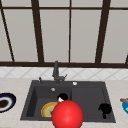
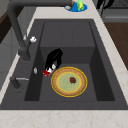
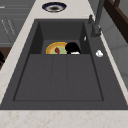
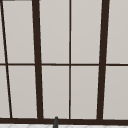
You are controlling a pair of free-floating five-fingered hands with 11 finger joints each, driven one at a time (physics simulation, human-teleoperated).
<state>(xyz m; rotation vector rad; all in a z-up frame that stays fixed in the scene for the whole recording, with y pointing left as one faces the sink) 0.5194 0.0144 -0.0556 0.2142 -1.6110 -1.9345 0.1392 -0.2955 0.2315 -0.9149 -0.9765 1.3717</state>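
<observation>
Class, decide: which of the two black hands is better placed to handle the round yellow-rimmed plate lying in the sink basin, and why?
Probably the left hand: it is down in the basin beside the round yellow-rimmed plate, by its rim. The right hand is over the dark sink's right end, well away from the plate.

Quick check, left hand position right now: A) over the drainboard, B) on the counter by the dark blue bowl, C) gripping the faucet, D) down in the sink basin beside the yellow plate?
D: in the left side view the left hand is down in the basin of the sink, right beside the rim of the yellow plate, apart from the faucet.
</observation>
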